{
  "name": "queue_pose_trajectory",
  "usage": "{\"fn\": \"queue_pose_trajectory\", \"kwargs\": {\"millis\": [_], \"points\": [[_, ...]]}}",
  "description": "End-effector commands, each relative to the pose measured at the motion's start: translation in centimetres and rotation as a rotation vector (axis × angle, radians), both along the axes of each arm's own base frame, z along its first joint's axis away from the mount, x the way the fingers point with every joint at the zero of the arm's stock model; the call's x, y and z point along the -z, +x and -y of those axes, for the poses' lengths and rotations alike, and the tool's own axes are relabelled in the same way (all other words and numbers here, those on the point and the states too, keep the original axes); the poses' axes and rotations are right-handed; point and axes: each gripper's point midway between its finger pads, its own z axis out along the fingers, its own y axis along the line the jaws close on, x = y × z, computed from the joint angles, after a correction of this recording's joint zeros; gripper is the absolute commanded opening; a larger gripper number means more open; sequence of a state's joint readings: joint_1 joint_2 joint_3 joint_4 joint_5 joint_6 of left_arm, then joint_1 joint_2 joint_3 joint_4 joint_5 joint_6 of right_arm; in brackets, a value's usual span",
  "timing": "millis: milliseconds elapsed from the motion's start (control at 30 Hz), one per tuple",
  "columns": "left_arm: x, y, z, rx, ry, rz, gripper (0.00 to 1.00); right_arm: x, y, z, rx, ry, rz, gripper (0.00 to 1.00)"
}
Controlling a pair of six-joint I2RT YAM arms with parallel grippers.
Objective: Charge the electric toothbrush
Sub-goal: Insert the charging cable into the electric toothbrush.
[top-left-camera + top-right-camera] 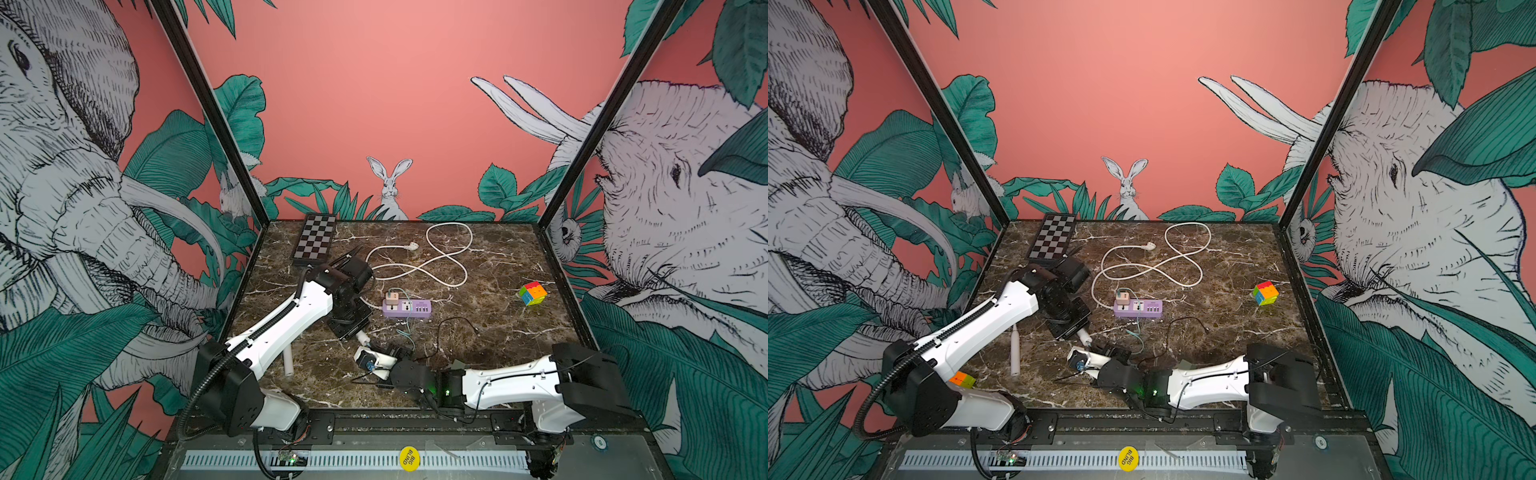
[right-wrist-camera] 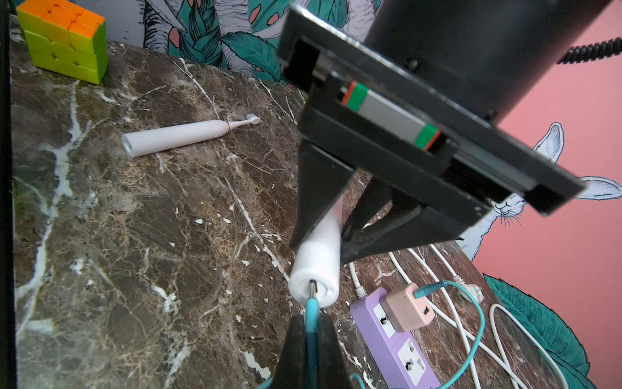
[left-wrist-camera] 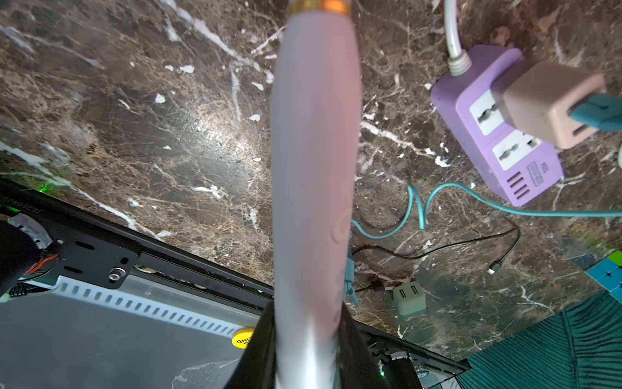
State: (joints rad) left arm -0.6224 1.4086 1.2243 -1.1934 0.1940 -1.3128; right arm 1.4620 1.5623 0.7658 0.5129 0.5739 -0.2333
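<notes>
The left gripper (image 2: 323, 244) is clamped on a white cylindrical electric toothbrush (image 2: 316, 266), with one black finger (image 2: 314, 188) on each side of the barrel, above the dark marble table (image 2: 134, 235). The barrel is tilted, and its flat base extends past the fingertips. The right gripper (image 2: 311, 325) is pinched tight on the plug of a teal charging cable (image 2: 312, 311). The plug's metal tip sits at the port in that base; insertion depth cannot be told. The cable's far end enters a pink adapter (image 2: 404, 310) on a purple power strip (image 1: 407, 308).

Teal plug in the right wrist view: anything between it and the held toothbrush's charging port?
Nothing visible. The teal plug, in the right hand, has its metal tip right at the port in the toothbrush base.
</notes>
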Motion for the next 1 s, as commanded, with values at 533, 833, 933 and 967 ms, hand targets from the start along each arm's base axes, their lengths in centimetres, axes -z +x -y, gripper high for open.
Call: {"fn": "queue_pose_trajectory", "kwargs": {"millis": [533,833,933,967], "points": [[-0.6,-0.7,0.0,-0.002,-0.007,-0.02,0.0,-1.4,0.5,-0.7,0.046,0.045,0.034,0.0],[-0.8,-1.0,0.0,-0.003,-0.018,-0.02,0.0,-1.4,1.2,-1.5,0.079,0.023,0.077,0.0],[-0.8,-1.2,-0.1,-0.007,-0.021,-0.022,0.0,-1.6,1.8,-1.2,0.112,0.032,0.091,0.0],[-0.8,-1.2,0.0,-0.008,-0.026,-0.021,0.0,-1.5,2.0,-1.1,0.119,0.038,0.092,0.0]]}}
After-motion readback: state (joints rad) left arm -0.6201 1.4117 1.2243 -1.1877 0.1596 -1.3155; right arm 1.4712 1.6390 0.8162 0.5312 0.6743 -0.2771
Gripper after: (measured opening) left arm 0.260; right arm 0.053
